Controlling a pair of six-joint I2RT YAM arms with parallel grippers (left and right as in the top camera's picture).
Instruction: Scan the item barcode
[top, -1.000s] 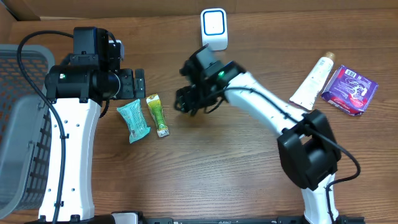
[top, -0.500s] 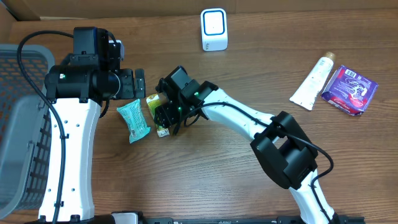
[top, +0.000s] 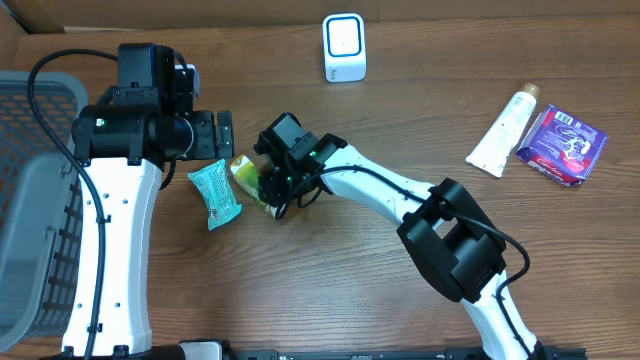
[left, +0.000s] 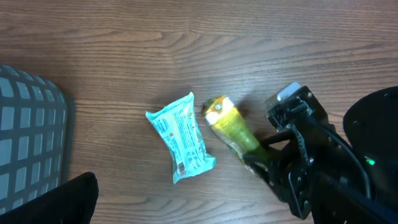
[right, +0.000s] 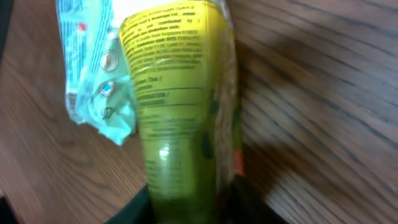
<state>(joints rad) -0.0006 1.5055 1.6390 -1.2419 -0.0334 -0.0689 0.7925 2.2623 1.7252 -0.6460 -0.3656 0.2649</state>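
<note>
A yellow-green snack packet (top: 246, 174) lies on the wooden table, slanted, beside a teal packet (top: 214, 195). My right gripper (top: 273, 188) is shut on the yellow-green packet's near end. In the right wrist view that packet (right: 180, 106) fills the gap between the dark fingers (right: 249, 202), printed text up, with the teal packet (right: 87, 68) at its left. The left wrist view shows both the teal packet (left: 182, 138) and the yellow-green one (left: 229, 121) from above, the right gripper (left: 261, 163) on the latter. My left gripper (top: 221, 134) hangs open over the table behind the packets, holding nothing. A white scanner (top: 344, 47) stands at the back.
A grey mesh basket (top: 30, 230) stands at the left edge. A white tube (top: 505, 132) and a purple packet (top: 563, 145) lie at the far right. A small barcode shows on the teal packet's lower end (left: 180, 168).
My right arm swung left from the table's middle to the yellow-green packet and closed on it. The packet has turned to a slant. The left arm has not moved.
</note>
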